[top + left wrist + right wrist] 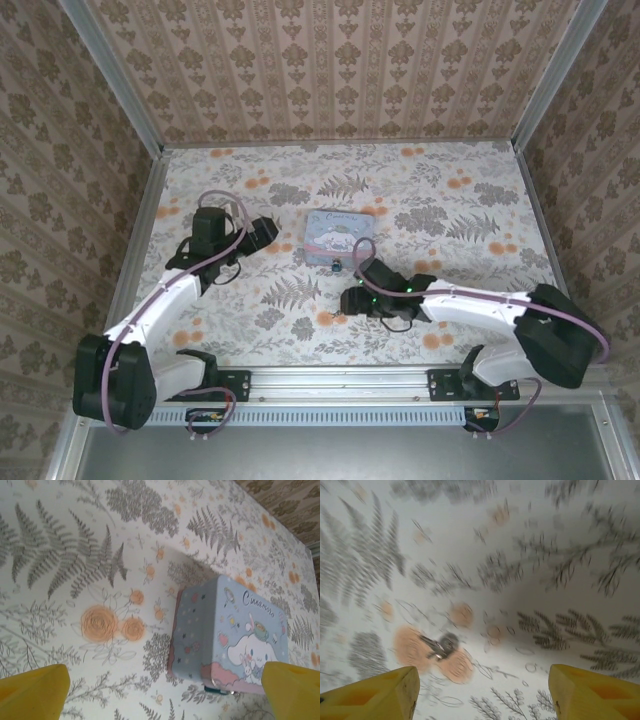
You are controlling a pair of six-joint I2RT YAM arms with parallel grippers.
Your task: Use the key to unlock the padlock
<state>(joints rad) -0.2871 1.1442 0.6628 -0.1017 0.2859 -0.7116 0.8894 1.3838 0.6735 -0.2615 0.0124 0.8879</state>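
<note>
Key pickup in hand, padlock not yet touched

The left gripper (165, 682) hangs spread wide beside the tin (230, 630) at mid-table, with the padlock (217, 690) at the tin's near edge. The key (440, 646) lies flat nearer the table's front edge, ahead of the right gripper (484, 680), whose jaws are apart and empty. It likely must lower and pinch the key.

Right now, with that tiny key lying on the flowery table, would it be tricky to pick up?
Probably. The key looks thin and lies flat on the table, so a grip may slide over it rather than get under it. It seems to be stiff metal, likely light, and may skid if nudged. Being flat, it shouldn't roll.
</note>
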